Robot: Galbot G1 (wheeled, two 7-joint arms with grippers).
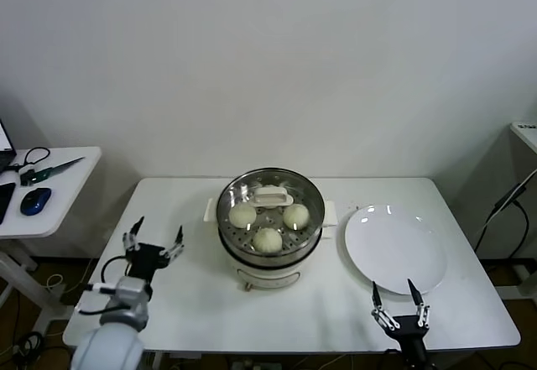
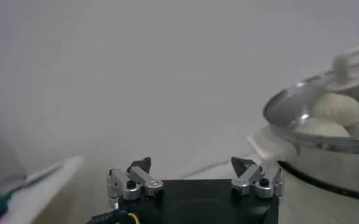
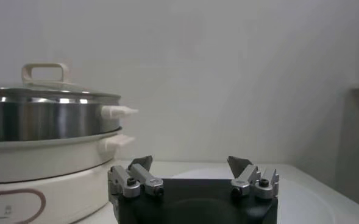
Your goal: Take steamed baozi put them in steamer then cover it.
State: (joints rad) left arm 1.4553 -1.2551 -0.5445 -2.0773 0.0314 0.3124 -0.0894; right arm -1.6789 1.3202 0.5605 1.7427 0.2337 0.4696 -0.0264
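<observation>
The steamer point(image 1: 268, 257) stands mid-table with the glass cover point(image 1: 270, 195) on it. Three baozi point(image 1: 268, 239) show through the glass. My left gripper point(image 1: 153, 240) is open and empty, raised over the table to the left of the steamer. My right gripper point(image 1: 398, 302) is open and empty at the front edge, near the white plate point(image 1: 394, 248). The left wrist view shows the open left gripper point(image 2: 191, 165) with the steamer point(image 2: 325, 158) and baozi point(image 2: 336, 108) beyond. The right wrist view shows the open right gripper point(image 3: 190, 163) beside the covered steamer point(image 3: 45, 122).
An empty white plate lies right of the steamer. A side table point(image 1: 42, 190) at the far left holds a blue mouse point(image 1: 35, 200) and scissors. A white cabinet edge point(image 1: 524, 135) stands at the far right. The wall is close behind the table.
</observation>
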